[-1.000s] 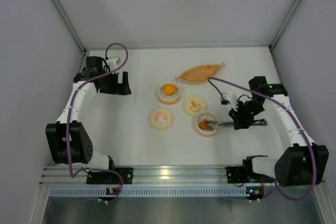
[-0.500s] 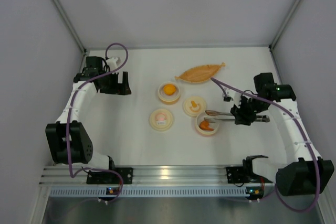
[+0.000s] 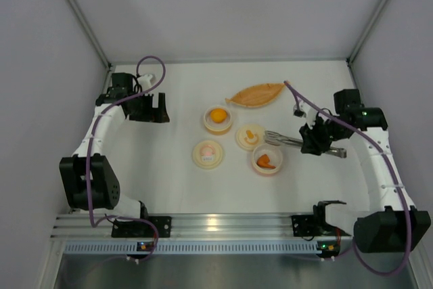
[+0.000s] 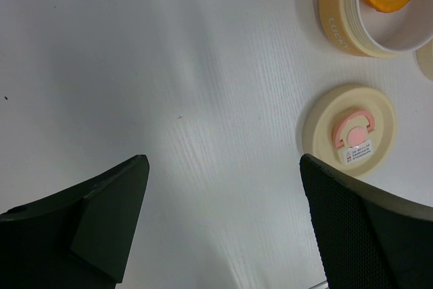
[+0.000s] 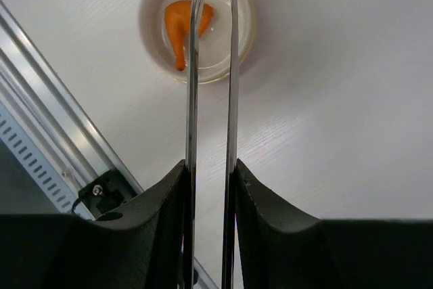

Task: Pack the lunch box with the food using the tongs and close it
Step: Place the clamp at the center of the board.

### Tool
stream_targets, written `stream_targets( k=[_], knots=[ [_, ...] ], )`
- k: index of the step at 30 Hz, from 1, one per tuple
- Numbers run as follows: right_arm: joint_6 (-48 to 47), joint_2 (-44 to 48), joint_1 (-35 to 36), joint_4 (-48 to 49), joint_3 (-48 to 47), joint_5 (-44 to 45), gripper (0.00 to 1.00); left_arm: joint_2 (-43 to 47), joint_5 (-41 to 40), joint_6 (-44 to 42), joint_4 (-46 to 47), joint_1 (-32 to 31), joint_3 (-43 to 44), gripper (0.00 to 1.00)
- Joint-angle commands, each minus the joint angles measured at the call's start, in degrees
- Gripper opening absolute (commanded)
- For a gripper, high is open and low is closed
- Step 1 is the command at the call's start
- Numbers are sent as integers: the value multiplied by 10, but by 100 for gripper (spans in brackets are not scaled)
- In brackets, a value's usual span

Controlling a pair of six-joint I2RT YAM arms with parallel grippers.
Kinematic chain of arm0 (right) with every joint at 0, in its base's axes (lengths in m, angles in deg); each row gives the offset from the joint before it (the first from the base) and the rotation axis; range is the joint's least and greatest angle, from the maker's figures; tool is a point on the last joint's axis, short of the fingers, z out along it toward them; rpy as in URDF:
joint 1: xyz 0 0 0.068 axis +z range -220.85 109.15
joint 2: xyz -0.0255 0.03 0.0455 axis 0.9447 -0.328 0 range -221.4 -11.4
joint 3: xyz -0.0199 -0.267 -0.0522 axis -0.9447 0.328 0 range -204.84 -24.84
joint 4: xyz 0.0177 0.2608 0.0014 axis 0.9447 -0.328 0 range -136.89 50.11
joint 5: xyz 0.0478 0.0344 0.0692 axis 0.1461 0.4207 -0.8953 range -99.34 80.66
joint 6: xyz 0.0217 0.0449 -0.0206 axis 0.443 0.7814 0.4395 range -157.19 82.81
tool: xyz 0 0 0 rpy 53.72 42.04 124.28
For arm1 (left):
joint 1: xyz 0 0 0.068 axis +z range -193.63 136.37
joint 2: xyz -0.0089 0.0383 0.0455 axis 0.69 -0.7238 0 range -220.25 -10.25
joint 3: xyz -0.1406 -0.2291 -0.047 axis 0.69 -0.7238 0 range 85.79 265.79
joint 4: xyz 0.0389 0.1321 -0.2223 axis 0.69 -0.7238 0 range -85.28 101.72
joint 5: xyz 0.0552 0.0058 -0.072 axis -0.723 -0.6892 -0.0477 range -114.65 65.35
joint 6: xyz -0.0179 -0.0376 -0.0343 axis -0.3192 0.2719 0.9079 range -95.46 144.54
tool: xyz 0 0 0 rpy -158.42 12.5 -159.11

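Right jaws around one tongs (image 3: 283, 140)

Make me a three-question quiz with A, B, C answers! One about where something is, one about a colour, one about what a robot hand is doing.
1. Where is the orange food piece lying? A in a bowl; B on a spoon; C in a cup.
2. What colour is the tab on the round lid? A green; B pink; C blue.
3. What is the right hand doing? A shut on the tongs; B open, empty; C holding a cup.
Answers: 1 A, it lies inside the bowl's rim; 2 B, the left wrist view shows it pink; 3 A, its fingers press the tongs' arms.
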Motion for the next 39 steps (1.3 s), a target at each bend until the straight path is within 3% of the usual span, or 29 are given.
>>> stream_targets(
  k=[1,8,17,23,39],
  knots=[
    [107,-31,-45,98,-26,-18,31,7,0,-7,7,3,21,98],
    [258,-168,-114,282,-46,47,30,-14,17,9,9,3,41,98],
    [316,-283,-159,439,-60,113,32,-36,11,10,11,4,59,98],
    [343,-349,-178,476,-65,126,33,-45,11,11,17,4,57,98],
    [300,-410,-183,462,-9,170,51,-33,10,-21,15,4,28,98]
  ],
)
